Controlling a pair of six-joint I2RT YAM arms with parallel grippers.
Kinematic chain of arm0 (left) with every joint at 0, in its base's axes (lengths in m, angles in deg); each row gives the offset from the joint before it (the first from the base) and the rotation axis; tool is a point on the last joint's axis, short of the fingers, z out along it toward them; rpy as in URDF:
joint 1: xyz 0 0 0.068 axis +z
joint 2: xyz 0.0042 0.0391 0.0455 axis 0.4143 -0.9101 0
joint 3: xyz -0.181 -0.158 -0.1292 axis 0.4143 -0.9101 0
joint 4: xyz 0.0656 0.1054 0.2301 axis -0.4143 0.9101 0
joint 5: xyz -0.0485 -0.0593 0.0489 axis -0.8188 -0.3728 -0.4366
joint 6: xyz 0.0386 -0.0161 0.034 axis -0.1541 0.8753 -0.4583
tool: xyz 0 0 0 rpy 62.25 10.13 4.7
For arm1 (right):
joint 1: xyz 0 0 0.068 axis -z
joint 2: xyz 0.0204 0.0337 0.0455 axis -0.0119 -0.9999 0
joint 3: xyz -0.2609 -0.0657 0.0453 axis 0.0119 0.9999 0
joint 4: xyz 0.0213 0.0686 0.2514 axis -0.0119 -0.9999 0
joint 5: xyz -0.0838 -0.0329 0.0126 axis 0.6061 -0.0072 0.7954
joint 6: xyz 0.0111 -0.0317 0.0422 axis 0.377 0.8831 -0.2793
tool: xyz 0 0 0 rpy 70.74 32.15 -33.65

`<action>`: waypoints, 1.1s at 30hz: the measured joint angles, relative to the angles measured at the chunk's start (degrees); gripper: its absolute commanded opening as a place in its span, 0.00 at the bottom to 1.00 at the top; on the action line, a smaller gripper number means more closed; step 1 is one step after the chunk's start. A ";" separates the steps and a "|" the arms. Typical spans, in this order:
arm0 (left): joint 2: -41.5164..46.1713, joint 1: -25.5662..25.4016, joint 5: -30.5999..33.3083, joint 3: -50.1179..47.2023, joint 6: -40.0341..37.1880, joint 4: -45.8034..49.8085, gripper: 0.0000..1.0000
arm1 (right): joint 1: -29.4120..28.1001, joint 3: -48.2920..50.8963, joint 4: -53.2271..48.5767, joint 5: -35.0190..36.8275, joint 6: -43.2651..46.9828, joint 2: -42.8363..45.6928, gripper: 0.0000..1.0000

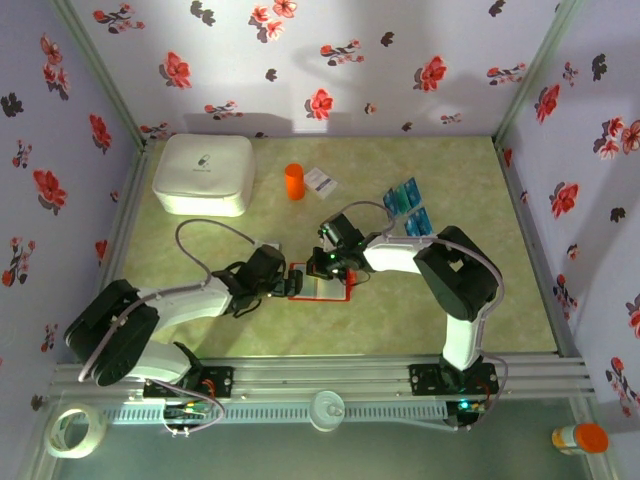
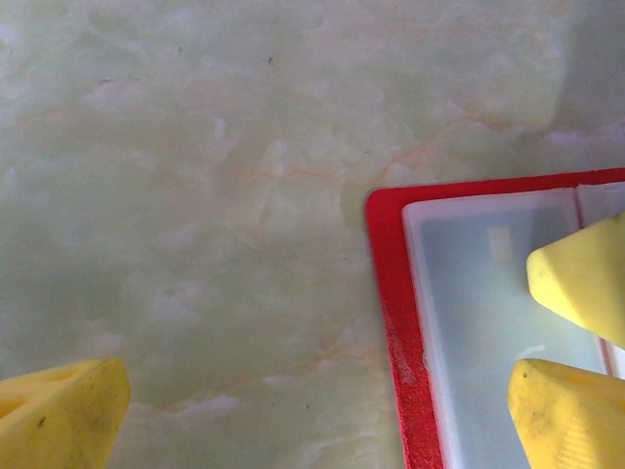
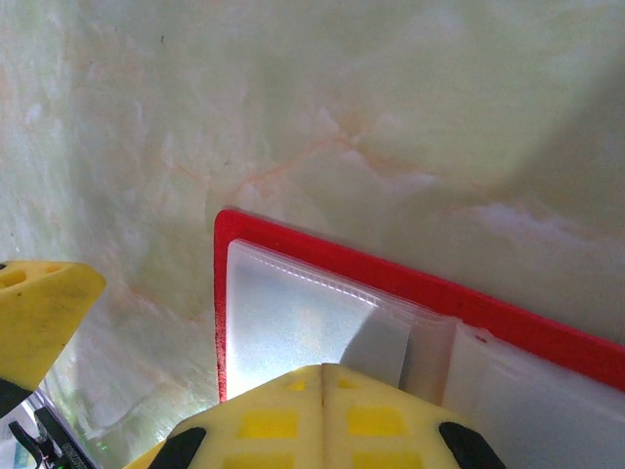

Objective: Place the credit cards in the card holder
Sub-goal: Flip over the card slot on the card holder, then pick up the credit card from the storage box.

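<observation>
The red card holder [image 1: 335, 291] lies open on the table's middle, its frosted pockets [image 2: 488, 322] facing up. My left gripper [image 1: 289, 281] is open and straddles the holder's left red edge [image 2: 391, 322]: one yellow finger [image 2: 59, 415] is over bare table, the other [image 2: 571, 420] over the pocket. My right gripper [image 3: 322, 369] is shut, its fingertips pressed together over the left pocket [image 3: 293, 322] with no card showing between them. Its tip also reaches in from the right [image 2: 581, 278]. Blue and teal credit cards [image 1: 407, 205] lie at the back right, away from both grippers.
A big white rounded box [image 1: 203, 172] sits at the back left, with an orange cylinder [image 1: 293, 181] and a white paper card [image 1: 320, 180] beside it. Flowered walls close in three sides. A tape roll [image 1: 75, 430] and a small bottle [image 1: 580, 438] lie off the table.
</observation>
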 measured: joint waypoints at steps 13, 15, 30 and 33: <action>-2.47 -0.07 0.37 0.48 -1.53 0.46 1.00 | 0.00 -0.09 -0.04 0.00 -0.02 0.00 0.07; -2.51 -0.07 0.42 0.48 -1.53 0.46 1.00 | 0.00 -0.17 -0.26 0.00 0.00 0.04 0.08; -3.15 -0.72 1.53 0.79 -1.51 0.74 1.00 | 10.99 -10.27 -23.54 9.33 14.64 15.72 0.33; -3.26 -0.72 1.75 0.81 -1.51 0.72 1.00 | 15.45 -12.96 -30.64 15.52 19.45 17.40 0.34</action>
